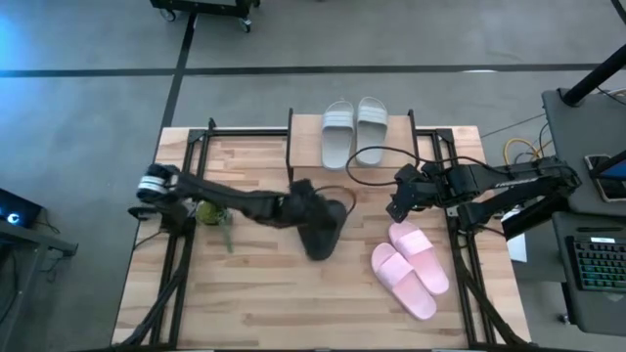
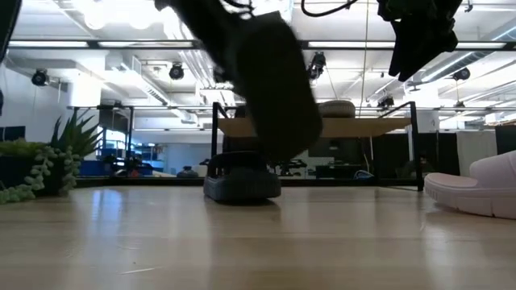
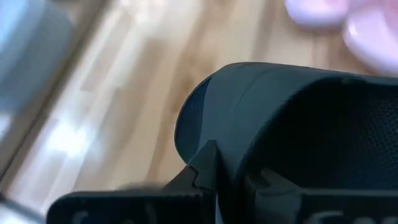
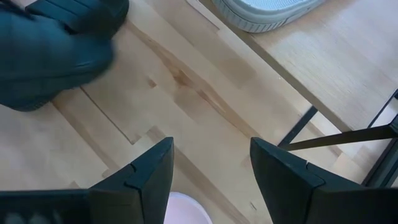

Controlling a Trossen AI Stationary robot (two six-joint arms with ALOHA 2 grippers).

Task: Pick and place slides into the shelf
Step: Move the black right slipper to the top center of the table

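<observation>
My left gripper (image 1: 315,217) is shut on a black slide (image 2: 274,89) and holds it above the middle of the table. The slide also fills the left wrist view (image 3: 280,118). A second black slide (image 2: 240,181) rests sole-down on the table below it. Two grey slides (image 1: 354,132) lie on the top board of the shelf (image 2: 322,127) at the table's far edge. Two pink slides (image 1: 411,269) lie on the table at the near right. My right gripper (image 1: 393,207) is open and empty above the table, right of the black slides (image 4: 211,155). My left gripper holds the black slide by one edge (image 3: 214,152), which runs between its two fingers; which part of the slide this is I cannot tell. The arm comes from the table's left. The slide is lifted clear of the table and hangs tilted, its lower end (image 2: 286,149) pointing down.
A small green plant (image 1: 210,210) stands at the left of the table, under my left arm, and shows at the left of the low view (image 2: 40,165). The shelf's black frames (image 2: 415,145) stand at the far edge. Bare tabletop (image 1: 254,293) lies near the front.
</observation>
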